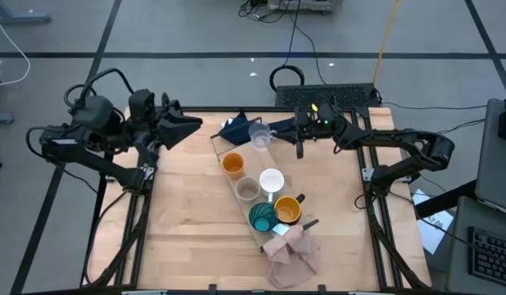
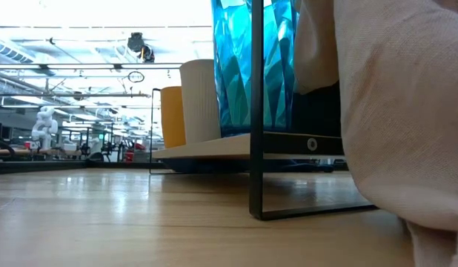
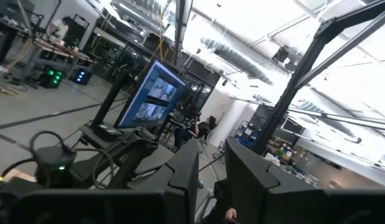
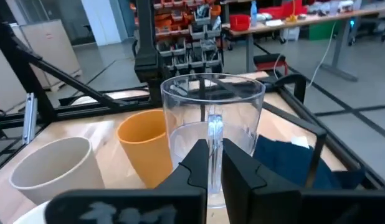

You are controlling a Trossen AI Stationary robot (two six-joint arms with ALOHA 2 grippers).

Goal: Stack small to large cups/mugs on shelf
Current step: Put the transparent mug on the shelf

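1. The right gripper (image 4: 208,171) is pinched onto the handle of the clear glass cup (image 1: 259,136), one dark finger on each side. The cup is at the far end of the shelf (image 1: 219,148), beside the dark blue cloth (image 1: 237,127).
2. The left gripper (image 1: 183,127) waits off the table's far left corner, lifted and pointing out into the room. Its two fingers stand close together with a narrow gap, holding nothing.
3. The step in hand appears to be placing or moving the glass at the far end of the row.
4. The shelf is a long, narrow board of pale wood on thin black metal legs, running diagonally across the wooden table (image 1: 179,221).
5. Along it, from far to near: orange cup (image 1: 232,165), beige-grey cup (image 1: 247,190), white mug (image 1: 272,181), mustard-yellow mug (image 1: 287,210) and teal cup (image 1: 262,217).
6. The teal cup is faceted and translucent; the orange and beige-grey cups look smooth, matte and slightly tapered.
7. A crumpled pinkish-beige cloth (image 1: 292,252) lies at the near end.
8. The next move likely calls for setting the glass down level and letting go gently, since its thin handle is slippery.
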